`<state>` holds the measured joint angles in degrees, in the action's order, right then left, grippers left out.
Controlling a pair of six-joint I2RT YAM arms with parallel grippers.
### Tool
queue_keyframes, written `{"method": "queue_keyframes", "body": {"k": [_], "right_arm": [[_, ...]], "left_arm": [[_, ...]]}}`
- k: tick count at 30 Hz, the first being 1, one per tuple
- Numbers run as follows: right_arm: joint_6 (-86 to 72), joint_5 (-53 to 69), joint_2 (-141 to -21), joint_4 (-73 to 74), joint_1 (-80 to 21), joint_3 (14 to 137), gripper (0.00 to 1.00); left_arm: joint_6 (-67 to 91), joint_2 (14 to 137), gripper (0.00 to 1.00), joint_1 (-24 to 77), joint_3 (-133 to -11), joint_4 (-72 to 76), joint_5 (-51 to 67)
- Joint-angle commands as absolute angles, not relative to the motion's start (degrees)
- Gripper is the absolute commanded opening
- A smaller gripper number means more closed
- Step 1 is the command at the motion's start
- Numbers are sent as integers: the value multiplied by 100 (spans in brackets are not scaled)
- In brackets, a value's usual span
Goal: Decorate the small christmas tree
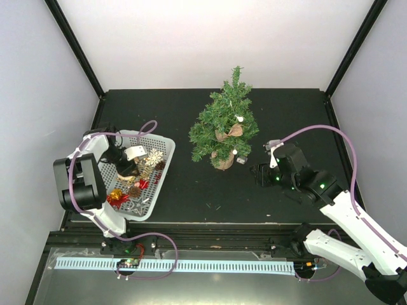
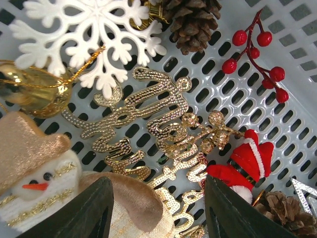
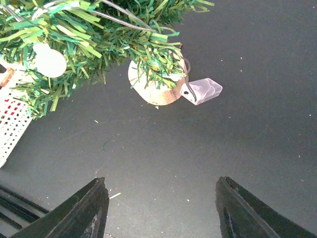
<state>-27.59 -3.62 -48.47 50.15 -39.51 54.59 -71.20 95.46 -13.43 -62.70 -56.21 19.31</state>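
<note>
The small christmas tree (image 1: pixel 226 124) stands mid-table on its wood-slice base (image 3: pixel 154 89), with a brown ornament (image 1: pixel 234 131) and white bulbs hanging on it. My left gripper (image 1: pixel 125 166) is open, low inside the white tray (image 1: pixel 159 184), its jaws over a gold script ornament (image 2: pixel 163 134) and a beige fabric piece (image 2: pixel 133 203). A snowman (image 2: pixel 34 168), white snowflake (image 2: pixel 94 39), pinecone (image 2: pixel 193 22), red berries (image 2: pixel 257 52) and a red Santa piece (image 2: pixel 245 166) lie around it. My right gripper (image 1: pixel 259 175) is open and empty above the dark table, right of the tree.
A small clear plastic battery box (image 3: pixel 203 90) on a wire lies beside the tree base. A gold bauble (image 2: pixel 34 89) sits in the tray. The tray's edge shows at the left of the right wrist view (image 3: pixel 12 124). White walls enclose the table.
</note>
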Motion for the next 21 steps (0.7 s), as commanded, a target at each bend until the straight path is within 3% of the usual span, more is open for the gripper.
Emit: {"method": "queue_keyframes", "body": {"k": [1, 13, 21], "right_arm": [[-2840, -270, -4814, 4850, -3972, 5366, 60], [-2850, -150, -4905, 4775, -3971, 5373, 60], [-2881, -103, -4896, 4775, -3971, 5356, 60]], "left_arm": [[-7426, 9669, 52, -1354, -6407, -5701, 2040], [-7468, 9705, 55, -1140, -6115, -5364, 2162], [-7462, 9842, 51, -1055, -6036, -5273, 2157]]}}
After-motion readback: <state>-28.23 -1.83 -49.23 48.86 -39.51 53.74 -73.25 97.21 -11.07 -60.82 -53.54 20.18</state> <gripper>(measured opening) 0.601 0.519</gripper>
